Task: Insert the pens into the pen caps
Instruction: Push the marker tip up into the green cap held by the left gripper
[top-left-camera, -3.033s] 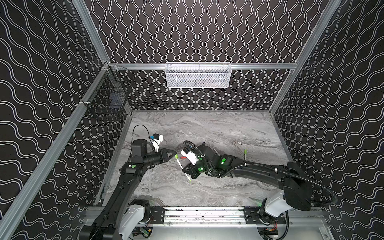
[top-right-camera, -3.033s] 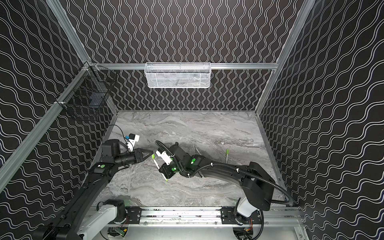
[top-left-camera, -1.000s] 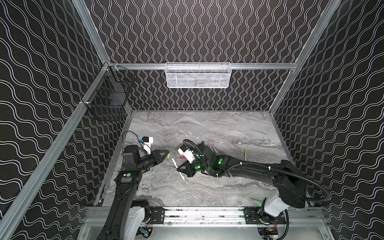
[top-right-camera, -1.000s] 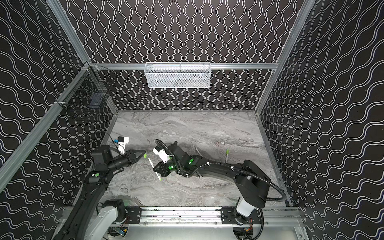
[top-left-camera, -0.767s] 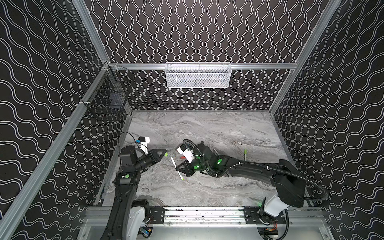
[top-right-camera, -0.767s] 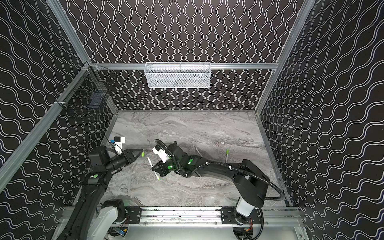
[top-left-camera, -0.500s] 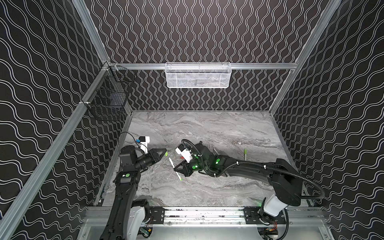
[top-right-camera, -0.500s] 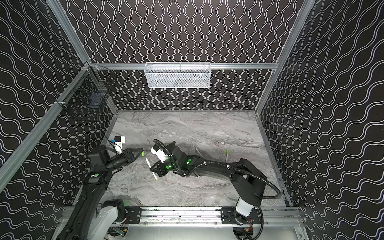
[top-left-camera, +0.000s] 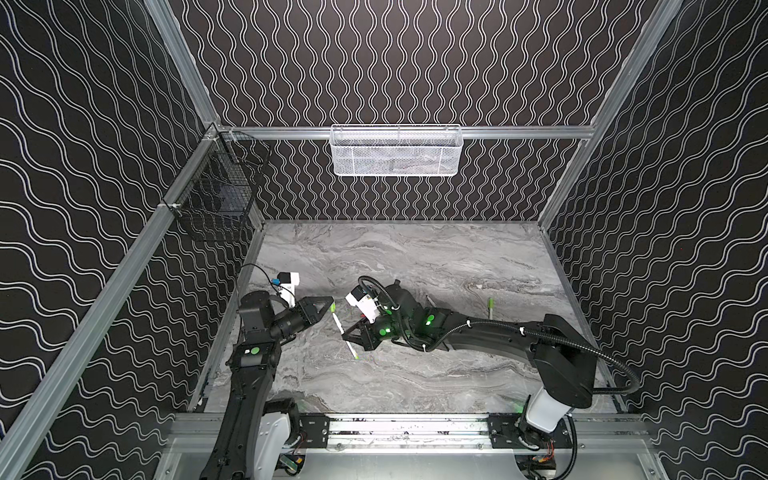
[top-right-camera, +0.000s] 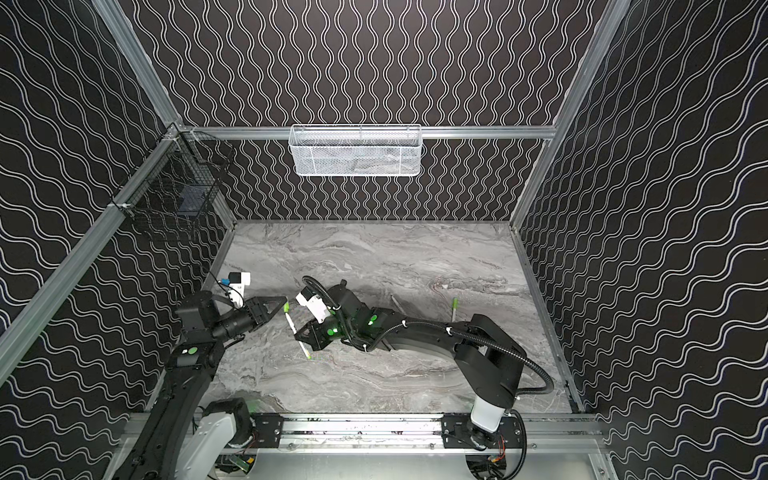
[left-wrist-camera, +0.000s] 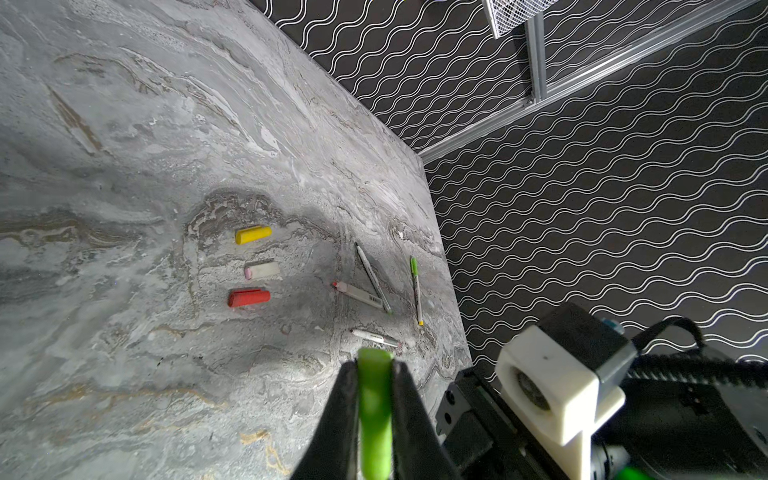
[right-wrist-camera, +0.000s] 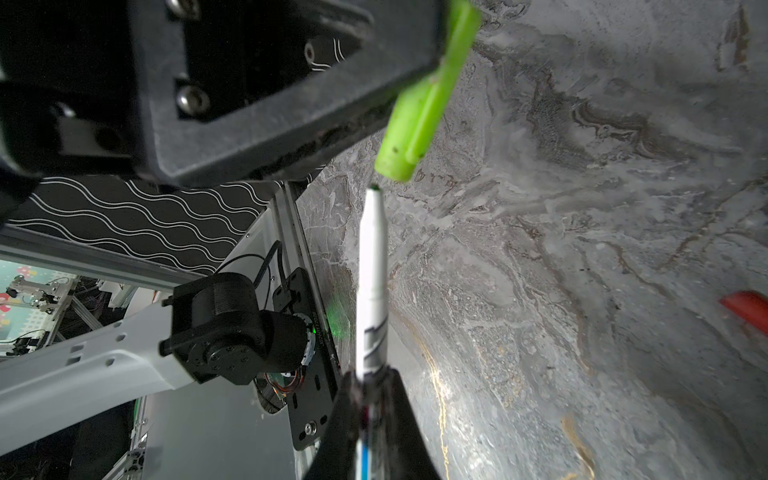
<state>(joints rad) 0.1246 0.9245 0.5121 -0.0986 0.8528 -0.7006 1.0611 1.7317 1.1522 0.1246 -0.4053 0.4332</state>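
Beyond my left gripper (left-wrist-camera: 374, 368), on the marble tabletop (left-wrist-camera: 124, 166), lie loose pens (left-wrist-camera: 360, 294), then a red cap (left-wrist-camera: 248, 297), grey-white cap (left-wrist-camera: 262, 270), yellow cap (left-wrist-camera: 253, 235). Left gripper clamps a bright green cap (left-wrist-camera: 375, 407); right gripper (right-wrist-camera: 370, 380) pinches a white pen (right-wrist-camera: 371, 266) with dark print, tip just short of the cap's open mouth.

No legible text; print on pen (right-wrist-camera: 371, 332) unreadable.

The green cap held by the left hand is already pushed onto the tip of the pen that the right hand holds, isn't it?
Not yet. The right wrist view shows the tip of the pen just short of the open end of the green cap, not inside it. The rest holds: the left hand grips the green cap and the right hand grips the pen.
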